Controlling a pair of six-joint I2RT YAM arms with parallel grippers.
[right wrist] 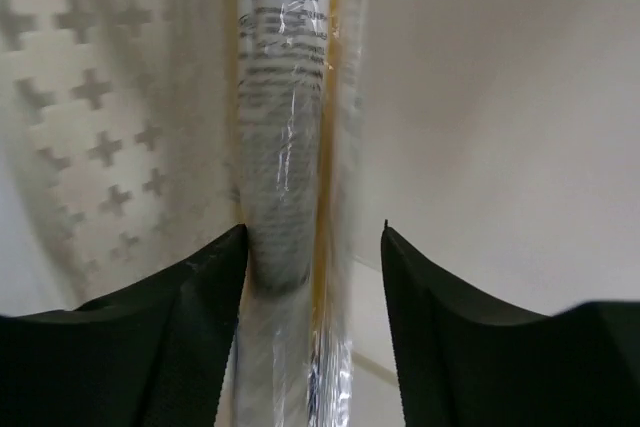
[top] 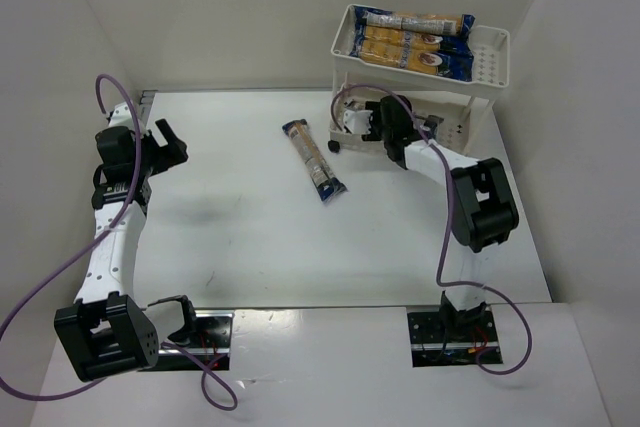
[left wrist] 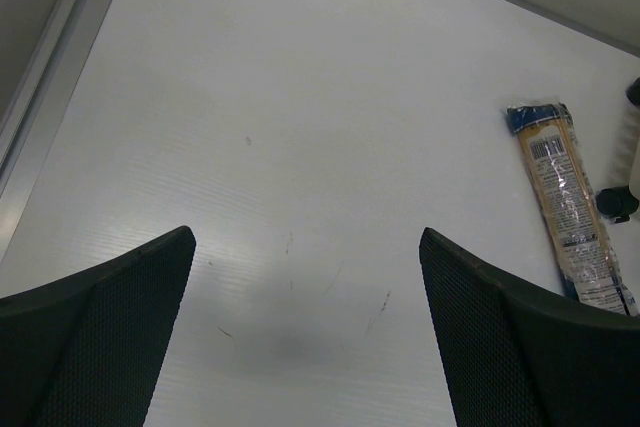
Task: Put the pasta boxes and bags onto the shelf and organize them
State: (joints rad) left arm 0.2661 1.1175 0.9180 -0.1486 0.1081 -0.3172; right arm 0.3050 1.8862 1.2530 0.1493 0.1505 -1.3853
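Nearest the bases, the left gripper [left wrist: 307, 230] hangs over bare table [top: 240, 237] at the 9 o'clock side. Its jaws are fully spread and hold nothing.

One loose bag [top: 313, 159] lies flat on the table near the centre, right beside the shelf [top: 492, 57]. Its long axis runs from about 11 o'clock to 5 o'clock, with a dark blue end at each extreme. It sits at 3 o'clock from the left gripper and at roughly 8 o'clock from the right gripper [right wrist: 314, 225]. The right one is judged the nearer of the two.

Further out, the right arm reaches into the shelf's lower tier. The wrist view shows its jaws part-way apart with a pasta bag [right wrist: 280, 147] standing lengthwise between them. The bag runs straight away from the camera alongside the cross-perforated tray wall [right wrist: 90, 147]. One finger sits against the bag and a gap shows at the other side, so no clamping grip is judged. Whether a second bag lies beside it cannot be told.

Farthest, at 1 o'clock, the top tier carries stacked bags [top: 415, 22] side by side, with their long axes along the tray from 9 to 3 o'clock. At least two are there, and the exact count is unclear.

Assessment: the loose bag is the only item outstanding. Either arm must turn its jaws across the 11-to-5 axis to grip the bag's narrow width.
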